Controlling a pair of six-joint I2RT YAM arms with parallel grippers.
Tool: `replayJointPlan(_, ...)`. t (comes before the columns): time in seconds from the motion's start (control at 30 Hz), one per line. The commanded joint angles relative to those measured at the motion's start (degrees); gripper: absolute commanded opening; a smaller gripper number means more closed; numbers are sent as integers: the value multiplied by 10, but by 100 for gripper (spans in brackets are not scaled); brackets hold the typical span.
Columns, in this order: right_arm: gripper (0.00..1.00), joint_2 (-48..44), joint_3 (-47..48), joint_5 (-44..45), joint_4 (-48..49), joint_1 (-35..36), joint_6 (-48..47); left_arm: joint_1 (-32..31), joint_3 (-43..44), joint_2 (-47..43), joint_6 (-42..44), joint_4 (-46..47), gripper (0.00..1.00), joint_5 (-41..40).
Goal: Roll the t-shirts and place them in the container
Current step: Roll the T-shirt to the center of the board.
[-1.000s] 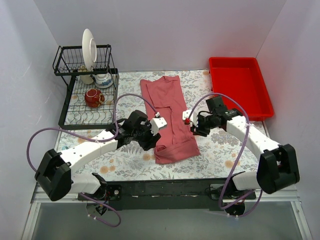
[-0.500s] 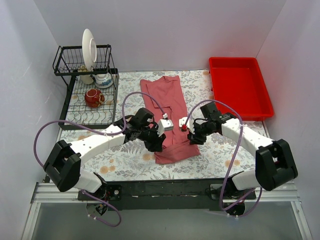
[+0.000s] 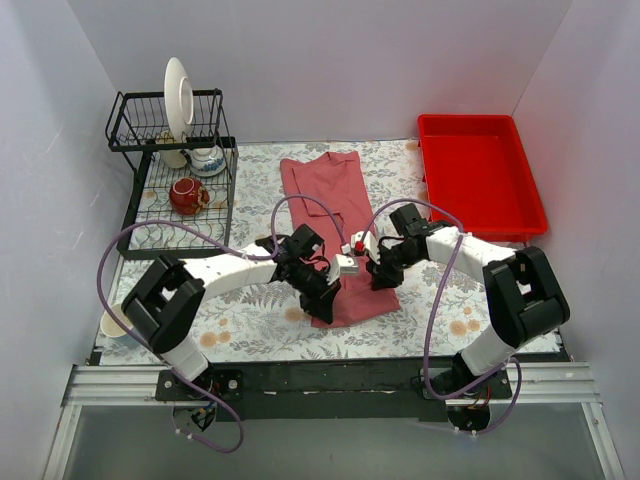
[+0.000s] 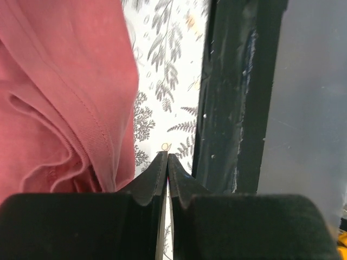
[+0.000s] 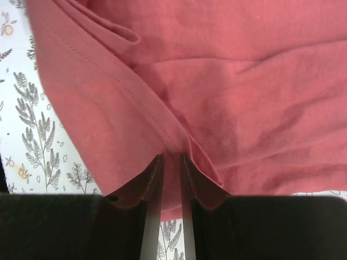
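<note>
Floral-printed tabletop (image 3: 250, 335) between pale walls (image 3: 300, 60), seen from above: dusty-red soft cloth t-shirt (image 3: 335, 190) lying lengthwise mid-table, left gripper (image 3: 324, 300) and right gripper (image 3: 384, 275) down at its near end. From the left wrist: jaws pressed shut just beside the shirt's hem, over bare print. From the right wrist: jaws nipping a hemmed fold of the shirt.
</note>
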Motion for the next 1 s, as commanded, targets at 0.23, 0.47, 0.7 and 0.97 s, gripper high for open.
replayJointPlan(0.23, 25, 24, 27, 42, 51, -28, 78, 105, -69, 30, -92, 102, 13, -69)
replayJointPlan(0.47, 25, 31, 63, 90, 44, -29, 121, 110, -83, -39, -36, 31, 21, -85)
replayJointPlan(0.7, 40, -17, 111, 108, 0, -43, 106, 108, -15, -113, 85, -60, 42, -54)
replayJointPlan(0.97, 49, 3, 105, 56, -74, -55, 156, 115, -11, -54, 10, 24, 50, -105)
